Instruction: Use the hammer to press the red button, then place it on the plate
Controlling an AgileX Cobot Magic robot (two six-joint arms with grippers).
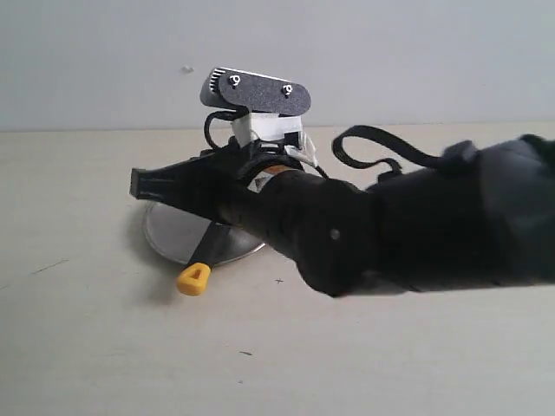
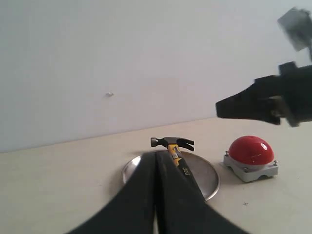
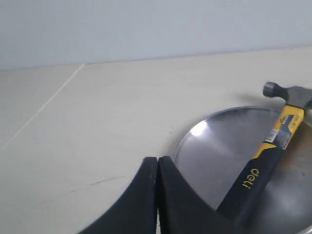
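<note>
The hammer (image 2: 178, 159) lies across the silver plate (image 2: 207, 175). Its dark head (image 3: 274, 90) sticks out past one rim and its yellow looped end (image 1: 193, 279) past the other. To one side of the plate stands the red button (image 2: 250, 149) on its grey base; my right arm hides it in the exterior view. My right gripper (image 1: 137, 182) hovers shut and empty above the plate (image 1: 172, 234), off the hammer (image 3: 258, 168). My left gripper (image 2: 156, 157) is shut on nothing, with its tips short of the plate.
My bulky right arm (image 1: 416, 230) crosses the exterior view from the right and blocks much of the table. A pale wall runs along the table's far edge. Bare tabletop (image 1: 87, 329) lies around the plate.
</note>
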